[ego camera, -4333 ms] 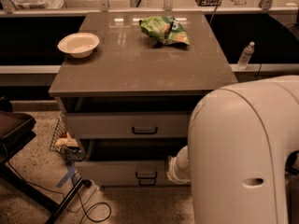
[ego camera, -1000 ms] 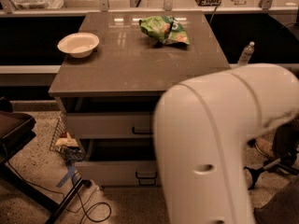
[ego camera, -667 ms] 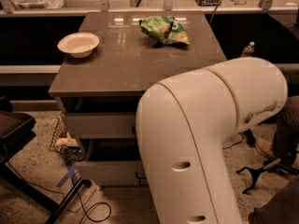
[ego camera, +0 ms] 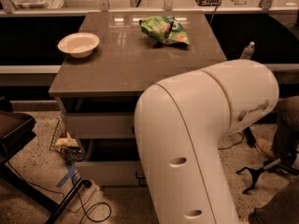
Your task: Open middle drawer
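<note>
The white arm fills the foreground and hides the tool, so I cannot tell whether it is open or closed, while the middle drawer shows its pale front left of the arm, under the desk top, its handle covered.

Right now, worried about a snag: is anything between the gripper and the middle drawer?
Cannot tell fully: the gripper is out of view. The robot's arm fills the foreground and covers the handle of the middle drawer. Nothing stands before the drawer's visible left part.
</note>
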`<state>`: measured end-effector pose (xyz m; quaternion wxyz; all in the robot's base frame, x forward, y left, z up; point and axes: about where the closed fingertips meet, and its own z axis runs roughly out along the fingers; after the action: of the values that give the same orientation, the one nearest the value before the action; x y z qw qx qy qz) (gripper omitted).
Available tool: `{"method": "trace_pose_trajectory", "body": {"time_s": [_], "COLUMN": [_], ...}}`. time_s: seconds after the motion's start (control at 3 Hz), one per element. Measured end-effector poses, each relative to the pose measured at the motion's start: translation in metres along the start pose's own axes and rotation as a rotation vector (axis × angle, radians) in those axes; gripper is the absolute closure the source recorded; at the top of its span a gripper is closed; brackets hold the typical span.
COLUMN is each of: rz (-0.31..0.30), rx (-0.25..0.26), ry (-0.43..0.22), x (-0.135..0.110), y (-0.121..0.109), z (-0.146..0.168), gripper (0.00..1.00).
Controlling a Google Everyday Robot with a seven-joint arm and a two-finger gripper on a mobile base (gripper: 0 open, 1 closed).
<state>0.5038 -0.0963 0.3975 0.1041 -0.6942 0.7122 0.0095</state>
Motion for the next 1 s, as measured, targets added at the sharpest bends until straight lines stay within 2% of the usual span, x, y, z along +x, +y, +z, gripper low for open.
{"method": "trace_pose_trajectory", "body": {"time_s": [0.33,1.0], "rz": [0.045,0.046], "rx": [-0.048,-0.049], "ry": [0.048,0.049], "x": [0.0084,0.008], "y": [0.0267,0.027], "z": [0.0003,-0.0033], "gripper": [0.47,0.93]}}
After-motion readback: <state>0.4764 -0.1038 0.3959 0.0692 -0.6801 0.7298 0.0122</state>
